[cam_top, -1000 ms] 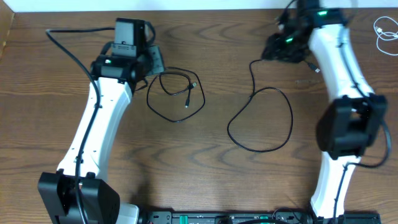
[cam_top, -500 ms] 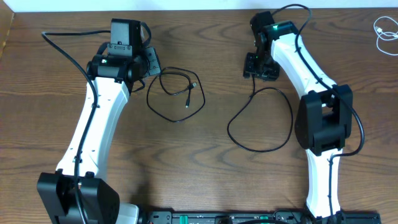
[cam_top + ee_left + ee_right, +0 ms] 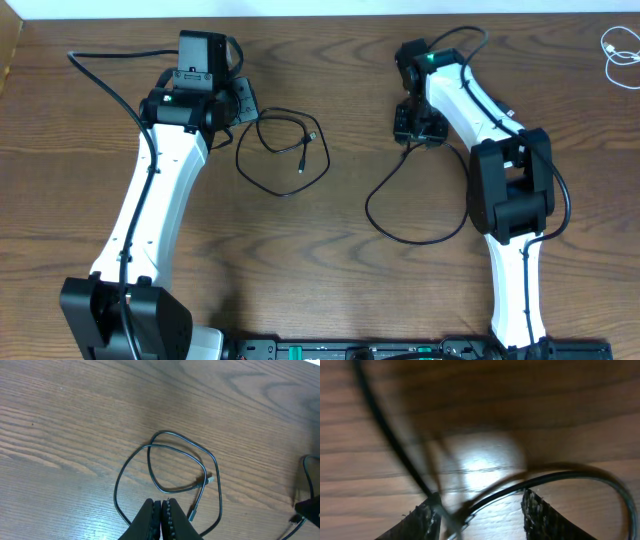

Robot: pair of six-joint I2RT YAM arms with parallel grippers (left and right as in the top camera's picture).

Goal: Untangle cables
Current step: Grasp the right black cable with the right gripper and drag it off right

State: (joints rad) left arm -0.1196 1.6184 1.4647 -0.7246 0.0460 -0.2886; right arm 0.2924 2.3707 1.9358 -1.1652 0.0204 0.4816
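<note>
**Overhead view.** The left gripper [image 3: 245, 102] sits at the upper-left edge of a thin left black cable [image 3: 285, 150], which lies in a double loop on the wood-grain table [image 3: 330, 270]. The right gripper [image 3: 415, 128] is down at the top end of a right black cable [image 3: 370, 205]. This cable's single wide oval loop spreads below the gripper. A white cable [image 3: 618, 48] lies coiled well apart from both grippers, at the table's far right corner.

**Left wrist view only.** The jaws are pressed together with nothing seen between them. The loop lies just ahead of the tips, and its small metal-tipped plugs [image 3: 207, 480] are ahead and to the right.

**Right wrist view only.** The picture is blurred. The rough-textured dark fingers [image 3: 534, 510] stand apart, with a glossy black strand passing between them, unclamped.
</note>
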